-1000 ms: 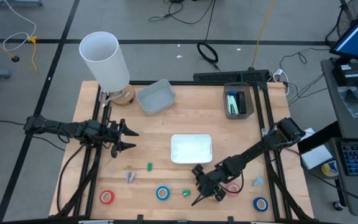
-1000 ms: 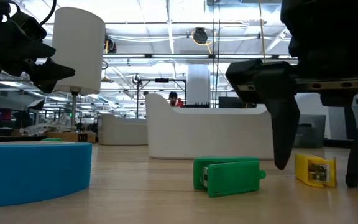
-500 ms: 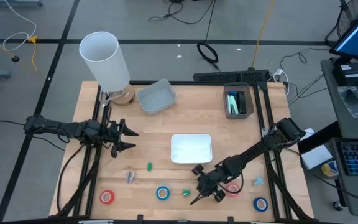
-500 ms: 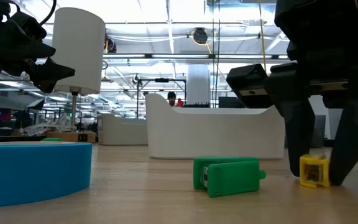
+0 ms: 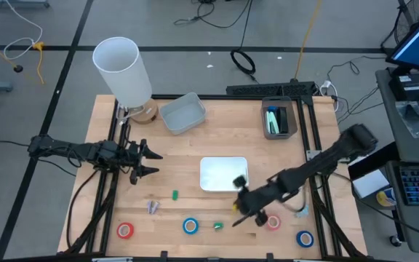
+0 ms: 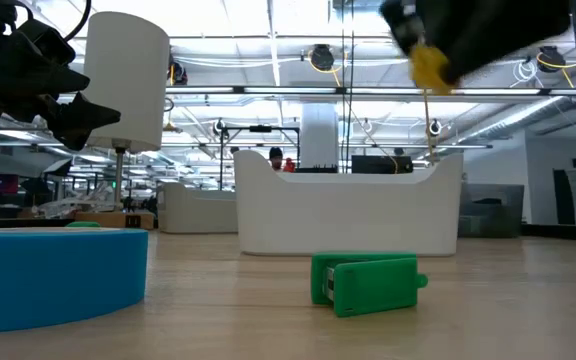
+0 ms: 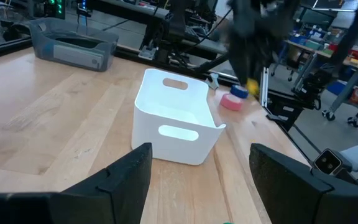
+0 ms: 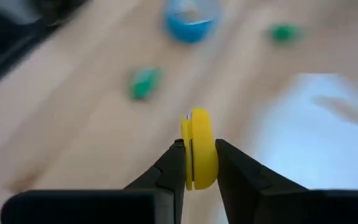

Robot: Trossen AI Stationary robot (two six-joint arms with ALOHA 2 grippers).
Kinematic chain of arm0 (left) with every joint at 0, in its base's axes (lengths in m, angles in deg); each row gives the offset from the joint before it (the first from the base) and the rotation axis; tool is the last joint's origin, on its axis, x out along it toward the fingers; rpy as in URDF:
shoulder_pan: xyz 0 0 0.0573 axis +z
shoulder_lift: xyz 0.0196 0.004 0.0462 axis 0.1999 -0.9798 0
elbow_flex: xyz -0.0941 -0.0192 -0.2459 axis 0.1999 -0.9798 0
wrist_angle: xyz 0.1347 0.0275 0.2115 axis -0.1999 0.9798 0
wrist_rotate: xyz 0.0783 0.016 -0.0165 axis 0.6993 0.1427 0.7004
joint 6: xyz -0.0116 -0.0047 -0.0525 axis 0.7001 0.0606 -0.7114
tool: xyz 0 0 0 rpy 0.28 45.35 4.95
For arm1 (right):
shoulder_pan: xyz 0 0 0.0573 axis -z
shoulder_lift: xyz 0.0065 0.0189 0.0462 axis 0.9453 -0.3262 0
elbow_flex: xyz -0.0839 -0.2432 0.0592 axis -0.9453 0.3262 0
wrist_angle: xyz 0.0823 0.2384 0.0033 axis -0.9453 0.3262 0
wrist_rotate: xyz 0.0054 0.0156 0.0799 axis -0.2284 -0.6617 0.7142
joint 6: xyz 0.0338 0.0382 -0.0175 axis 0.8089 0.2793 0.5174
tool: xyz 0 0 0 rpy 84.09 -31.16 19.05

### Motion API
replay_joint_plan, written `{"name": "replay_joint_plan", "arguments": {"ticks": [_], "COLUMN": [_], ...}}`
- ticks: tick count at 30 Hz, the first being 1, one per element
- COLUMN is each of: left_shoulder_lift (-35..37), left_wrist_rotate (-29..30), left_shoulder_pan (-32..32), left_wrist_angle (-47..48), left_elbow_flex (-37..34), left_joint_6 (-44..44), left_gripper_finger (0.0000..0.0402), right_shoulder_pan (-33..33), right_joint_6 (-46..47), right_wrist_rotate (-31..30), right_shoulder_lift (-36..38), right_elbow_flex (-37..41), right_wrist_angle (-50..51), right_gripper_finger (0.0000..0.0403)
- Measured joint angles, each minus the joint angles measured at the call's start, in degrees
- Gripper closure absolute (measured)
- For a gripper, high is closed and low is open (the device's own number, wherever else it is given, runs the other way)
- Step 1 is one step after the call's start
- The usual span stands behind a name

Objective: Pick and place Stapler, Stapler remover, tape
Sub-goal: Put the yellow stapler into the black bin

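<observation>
Small yellow item (image 8: 197, 149), likely a mini stapler or staple remover (can't tell which), sits pinched between the right gripper (image 8: 196, 163) jaws, nearly closed on it. It is lifted off the table (image 5: 177, 164), seen high in the low view (image 6: 428, 65), near the front edge of the white bin (image 5: 224, 174).

Step in hand looks like carry to placement, pick done. Next move probably calls for bringing it over the white bin, lowering, then releasing; the bin as target is a guess.

Left gripper (image 5: 150, 162) waits at the table's left, jaws wide apart, holding nothing.

Left on the table: green item (image 5: 217, 225), second green item (image 5: 174, 194), blue tape (image 5: 190, 225), red tape (image 5: 125, 231), another red (image 5: 273, 221) and blue (image 5: 305, 238) roll.
</observation>
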Motion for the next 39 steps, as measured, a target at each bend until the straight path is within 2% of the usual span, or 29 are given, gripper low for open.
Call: {"name": "replay_joint_plan", "arguments": {"ticks": [5,9,12,14,20,26,31,39], "left_shoulder_lift": [0.00,-0.02,-0.01,-0.02,-0.02,-0.01,-0.01,-0.02], "left_wrist_rotate": [0.00,0.00,-0.01,-0.02,-0.02,-0.02,-0.05,-0.07], "left_shoulder_pan": [0.00,-0.02,0.00,0.00,0.00,0.00,-0.01,0.00], "left_wrist_angle": [0.02,0.02,0.02,0.02,0.02,0.02,0.02,0.02], "left_elbow_flex": [0.00,0.00,0.00,0.00,0.00,0.00,0.00,0.00], "left_joint_6": [0.00,0.00,0.00,0.00,-0.02,0.25,0.21,0.04], "left_gripper_finger": [0.0133,0.0133,0.0133,0.0133,0.0133,0.0133,0.0133,0.0133], "right_shoulder_pan": [1.20,5.21,10.54,15.22,31.23,44.91,52.95,61.84], "right_joint_6": [3.95,6.15,5.93,5.90,9.38,13.16,13.60,16.50], "right_wrist_rotate": [-20.48,-37.26,-45.10,-47.84,-48.85,-38.26,-33.89,-27.94], "right_shoulder_lift": [12.32,20.59,25.18,27.65,31.09,28.51,23.38,16.28], "right_elbow_flex": [-0.03,-0.03,-0.03,-0.03,-0.03,-0.03,-0.03,-0.03], "right_wrist_angle": [10.41,14.05,13.62,13.17,12.93,13.12,14.62,22.19], "right_gripper_finger": [0.0343,0.0339,0.0338,0.0338,0.0336,0.0338,0.0335,0.0338]}}
